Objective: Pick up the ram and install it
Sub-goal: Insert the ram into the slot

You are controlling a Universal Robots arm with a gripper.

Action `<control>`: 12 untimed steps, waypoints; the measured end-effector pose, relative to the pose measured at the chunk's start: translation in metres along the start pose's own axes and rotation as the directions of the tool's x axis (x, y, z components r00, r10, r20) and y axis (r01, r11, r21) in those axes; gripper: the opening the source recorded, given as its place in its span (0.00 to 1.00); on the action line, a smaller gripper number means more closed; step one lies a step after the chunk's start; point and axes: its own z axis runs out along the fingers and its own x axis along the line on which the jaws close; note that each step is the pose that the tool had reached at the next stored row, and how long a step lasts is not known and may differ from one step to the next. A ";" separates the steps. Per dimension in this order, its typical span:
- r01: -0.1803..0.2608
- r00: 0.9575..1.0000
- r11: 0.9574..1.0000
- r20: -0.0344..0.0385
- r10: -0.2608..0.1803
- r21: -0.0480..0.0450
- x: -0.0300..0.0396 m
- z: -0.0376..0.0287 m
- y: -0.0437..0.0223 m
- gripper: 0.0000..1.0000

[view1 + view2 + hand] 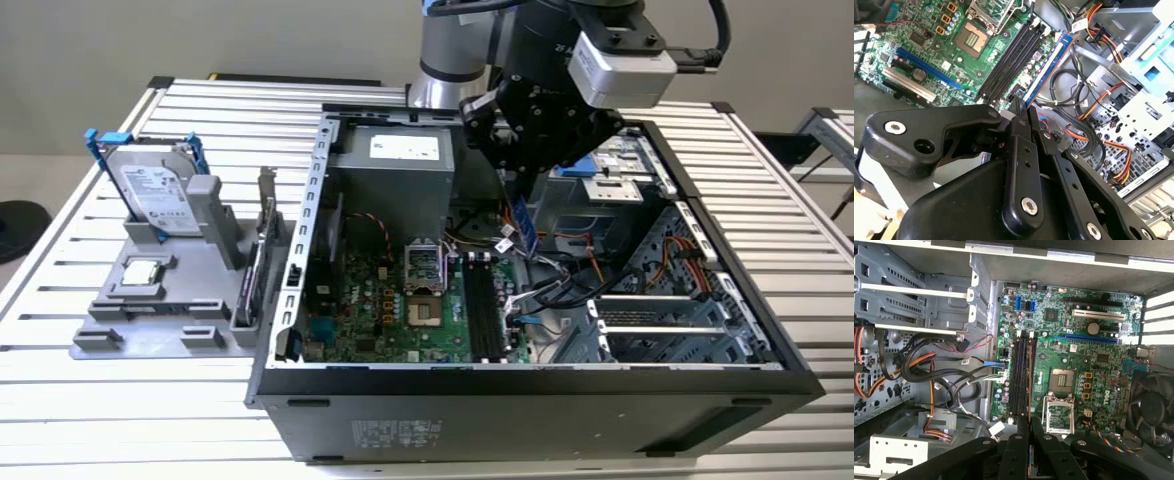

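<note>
The open computer case (534, 400) lies on its side on the slatted table (120, 400), with the green motherboard (1099, 360) facing up inside it. A loose bundle of orange and black cables (919, 365) sprawls just beside the board. The gripper (1021, 107) hangs over the case interior with its fingers pinched shut on the ram (1049, 67). It seems to hold the blue stick near one end, so most of the length reaches out past the fingertips towards the board.

The black memory slots (1019, 375) run in parallel between the cables and the CPU socket (1061, 382). In the second wrist view the ram sits off to the cable side of them, not over any one slot.

The main risk, as I judge it, is alignment. A stick held by one end can pivot in the grip, come in skewed, and jam on a slot wall or bend (its notch side is not readable here). Its free end is also near the cables, and a snagged wire could drag it off line. Pressing down off-centre might seat one end alone.
</note>
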 end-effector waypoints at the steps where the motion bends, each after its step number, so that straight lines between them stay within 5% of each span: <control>1: 0.000 1.000 1.000 0.000 0.000 0.000 0.0000 0.0006 0.0000 0.00; 12: 0.000 1.000 1.000 0.000 0.000 0.000 0.0002 0.0086 0.0001 0.00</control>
